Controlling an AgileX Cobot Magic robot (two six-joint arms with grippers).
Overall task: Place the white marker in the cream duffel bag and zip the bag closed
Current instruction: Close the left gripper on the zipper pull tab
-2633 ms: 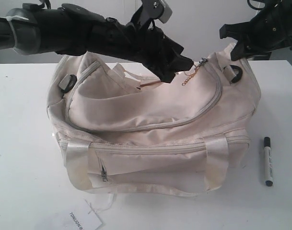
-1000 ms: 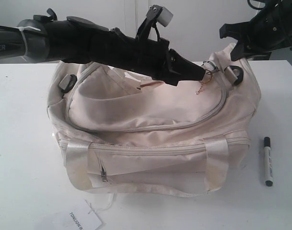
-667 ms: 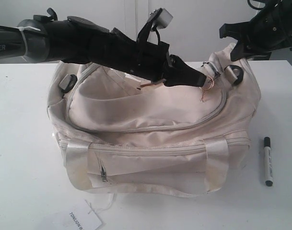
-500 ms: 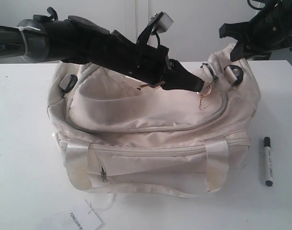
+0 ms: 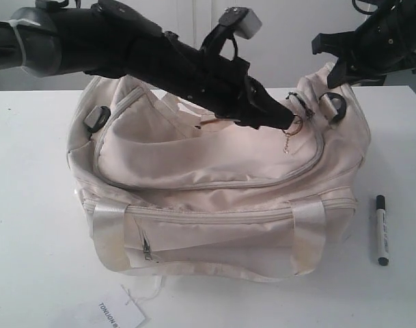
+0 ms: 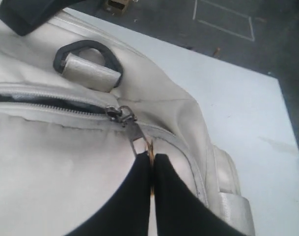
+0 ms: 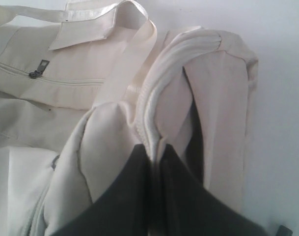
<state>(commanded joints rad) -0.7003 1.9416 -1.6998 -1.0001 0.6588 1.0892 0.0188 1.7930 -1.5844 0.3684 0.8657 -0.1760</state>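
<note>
Position: the slim white marker with black cap lies on the white tabletop, just beside the right end of the soft cream fabric duffel bag, not in it
Long axis: it runs away from the camera, cap at the far end
Left side: our left gripper is pinched tight on the metal zipper pull
Right side: our right gripper is clamped on the bag's end seam
Nearer arm: we judge the right; the marker lies below its fingers, toward the camera
</note>
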